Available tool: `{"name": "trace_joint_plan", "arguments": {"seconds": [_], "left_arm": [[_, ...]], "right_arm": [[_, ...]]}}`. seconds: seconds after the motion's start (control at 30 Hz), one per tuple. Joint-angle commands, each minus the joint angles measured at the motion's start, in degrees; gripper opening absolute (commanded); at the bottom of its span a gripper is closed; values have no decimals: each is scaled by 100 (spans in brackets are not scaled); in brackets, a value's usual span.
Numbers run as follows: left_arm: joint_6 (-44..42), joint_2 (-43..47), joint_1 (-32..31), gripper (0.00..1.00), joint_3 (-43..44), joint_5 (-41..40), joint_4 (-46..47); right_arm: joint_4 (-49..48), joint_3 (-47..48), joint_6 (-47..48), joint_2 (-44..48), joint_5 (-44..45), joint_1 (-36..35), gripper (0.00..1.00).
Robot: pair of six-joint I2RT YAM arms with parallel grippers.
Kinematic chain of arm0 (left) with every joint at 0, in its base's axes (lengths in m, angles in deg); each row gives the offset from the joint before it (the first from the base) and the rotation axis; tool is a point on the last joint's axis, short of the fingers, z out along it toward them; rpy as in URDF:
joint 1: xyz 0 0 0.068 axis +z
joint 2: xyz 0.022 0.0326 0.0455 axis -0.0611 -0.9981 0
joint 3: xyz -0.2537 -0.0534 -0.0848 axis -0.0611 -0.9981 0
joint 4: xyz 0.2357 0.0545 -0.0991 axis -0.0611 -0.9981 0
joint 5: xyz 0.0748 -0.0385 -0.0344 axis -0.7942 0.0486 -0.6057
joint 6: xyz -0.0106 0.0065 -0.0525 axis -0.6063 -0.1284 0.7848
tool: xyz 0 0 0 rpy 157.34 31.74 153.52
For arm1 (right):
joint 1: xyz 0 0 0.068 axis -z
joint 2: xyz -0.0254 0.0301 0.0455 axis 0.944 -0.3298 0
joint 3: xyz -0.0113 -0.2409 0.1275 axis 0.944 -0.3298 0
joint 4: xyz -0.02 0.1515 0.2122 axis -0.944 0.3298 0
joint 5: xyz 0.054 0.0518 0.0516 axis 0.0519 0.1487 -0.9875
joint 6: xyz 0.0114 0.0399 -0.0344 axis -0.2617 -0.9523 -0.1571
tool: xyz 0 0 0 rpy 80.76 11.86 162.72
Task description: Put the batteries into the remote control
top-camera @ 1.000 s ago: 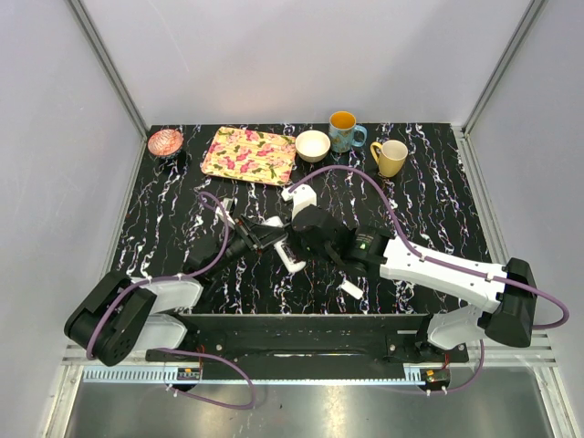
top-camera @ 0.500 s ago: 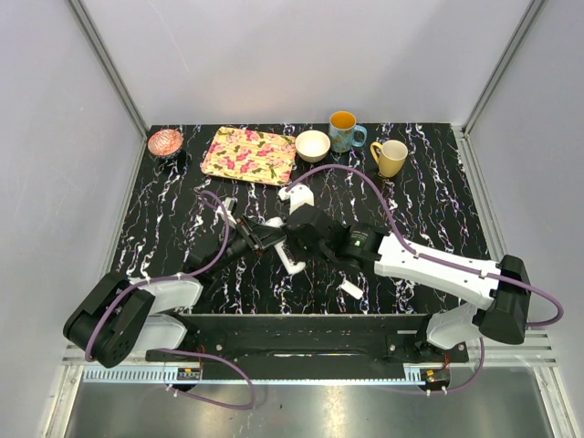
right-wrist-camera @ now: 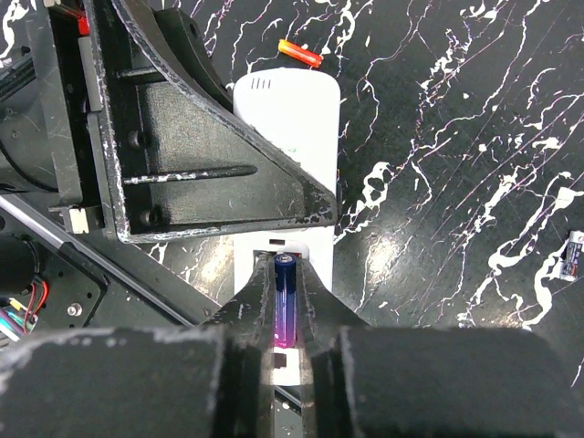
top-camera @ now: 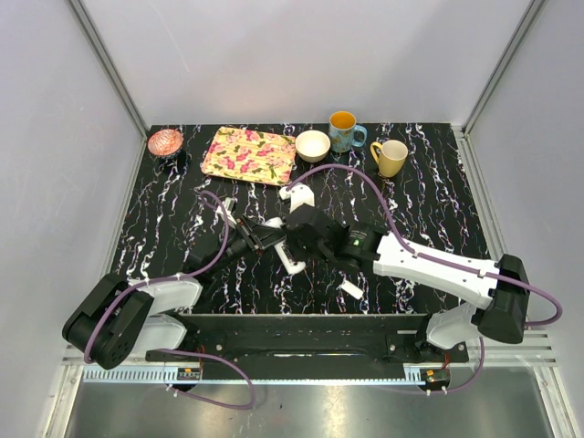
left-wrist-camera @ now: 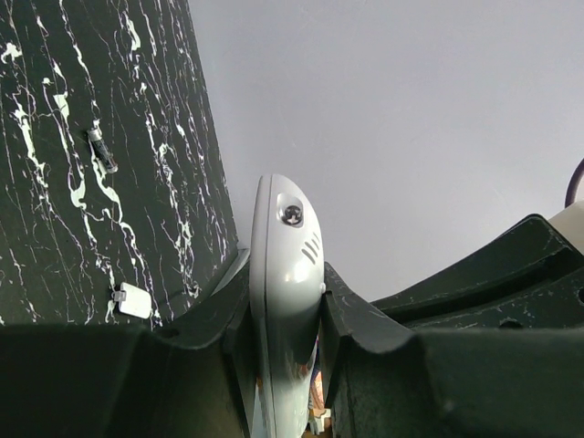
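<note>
Clamping a purple-blue battery (right-wrist-camera: 285, 285) lengthwise between its fingertips, the right gripper (right-wrist-camera: 285, 315) points down at the remote control (right-wrist-camera: 292, 114). The battery's leading end sits over a dark opening in the white body directly beneath the tips. Whether it touches the remote control cannot be told.

The left gripper (left-wrist-camera: 285, 306) is closed on the remote control, one finger pressed against each broad face. One rounded end projects past its tips. In the right wrist view, a black finger (right-wrist-camera: 182, 164) of the left gripper crosses the remote control just ahead of the right gripper.

Beyond the far end of the remote control, an orange battery (right-wrist-camera: 299, 53) lies on the black marbled table (top-camera: 438, 201). A further battery (right-wrist-camera: 573, 255) lies well off to the right gripper's right, partly cut off by the picture edge. A loose white cover (top-camera: 351, 289) lies near the right arm's forearm.

Farthest from both grippers, along the table's far edge, stand a pink dish (top-camera: 165, 141), a floral tray (top-camera: 248, 155), a pale bowl (top-camera: 312, 145), a blue mug (top-camera: 344, 131) and a yellow mug (top-camera: 391, 157).
</note>
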Motion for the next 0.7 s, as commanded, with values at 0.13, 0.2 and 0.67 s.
{"name": "trace_joint_plan", "arguments": {"seconds": [0.13,0.2,0.67], "left_arm": [[613,143,-4,0,573,-205,1249],[640,135,-4,0,608,-249,1232],[455,205,-21,0,740,-170,986]], "right_arm": [[242,-279,-170,184,187,-79,16],[242,-296,-170,175,196,-97,17],[505,-121,-232,35,485,-97,31]]}}
